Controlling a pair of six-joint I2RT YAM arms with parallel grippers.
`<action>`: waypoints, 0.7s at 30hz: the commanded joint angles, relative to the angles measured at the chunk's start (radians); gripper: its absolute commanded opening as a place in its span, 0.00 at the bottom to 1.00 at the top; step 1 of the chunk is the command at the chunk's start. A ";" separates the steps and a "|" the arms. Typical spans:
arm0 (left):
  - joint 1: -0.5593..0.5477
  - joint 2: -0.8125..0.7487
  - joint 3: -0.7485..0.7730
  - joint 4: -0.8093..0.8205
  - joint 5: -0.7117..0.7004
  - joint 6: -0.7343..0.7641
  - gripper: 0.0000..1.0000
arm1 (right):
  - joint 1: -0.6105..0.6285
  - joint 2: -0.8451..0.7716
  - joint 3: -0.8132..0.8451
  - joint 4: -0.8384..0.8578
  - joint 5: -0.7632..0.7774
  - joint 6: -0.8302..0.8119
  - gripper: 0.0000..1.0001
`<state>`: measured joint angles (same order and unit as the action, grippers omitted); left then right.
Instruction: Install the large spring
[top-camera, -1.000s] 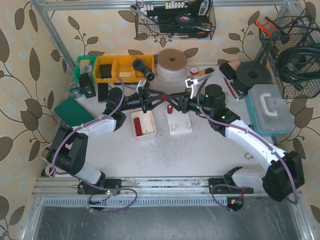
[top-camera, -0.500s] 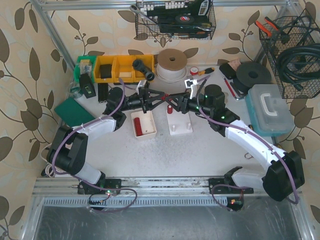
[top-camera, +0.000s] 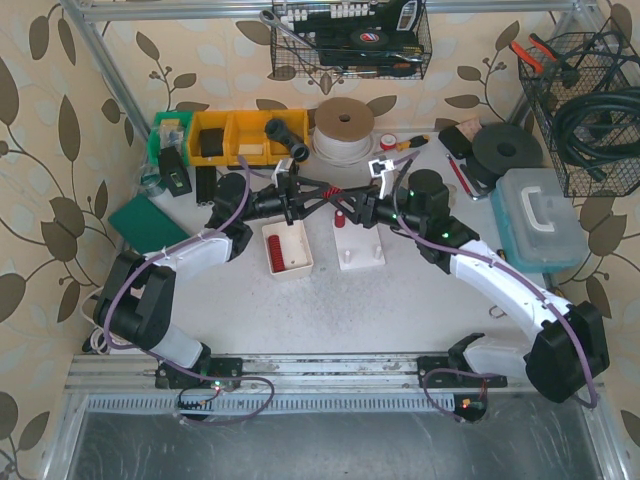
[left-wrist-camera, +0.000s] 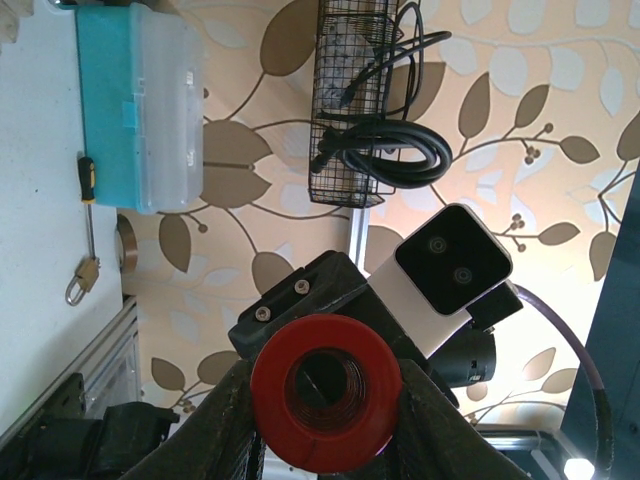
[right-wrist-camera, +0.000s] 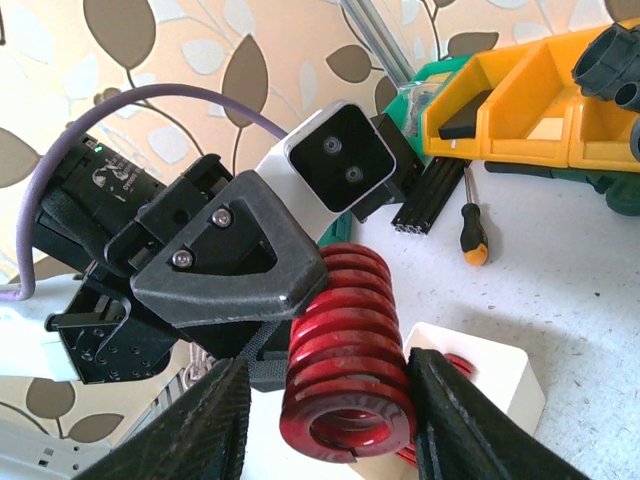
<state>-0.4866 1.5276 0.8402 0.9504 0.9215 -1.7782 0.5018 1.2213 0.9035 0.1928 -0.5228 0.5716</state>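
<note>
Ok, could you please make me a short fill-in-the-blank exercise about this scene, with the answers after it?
The large spring is ___ in colour. The left hand has it between its two ___. The row of bins at the back is ___.
Missing words: red, fingers, yellow.

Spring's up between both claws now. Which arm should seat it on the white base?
Right, probably. Its claw straddles the large spring and sits nearest the white base; the left claw reaches in from farther off.
</note>
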 joint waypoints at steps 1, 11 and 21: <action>-0.012 -0.035 0.052 0.048 -0.006 0.010 0.00 | 0.006 0.001 -0.022 0.008 0.003 -0.011 0.45; -0.012 -0.039 0.042 0.049 -0.008 0.013 0.00 | 0.006 -0.006 -0.015 0.009 0.006 -0.009 0.37; -0.011 -0.042 0.025 0.041 -0.008 0.026 0.00 | 0.006 -0.008 0.016 -0.065 0.052 -0.015 0.00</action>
<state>-0.4866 1.5276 0.8440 0.9413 0.9180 -1.7729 0.5037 1.2205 0.8989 0.1711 -0.4969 0.5682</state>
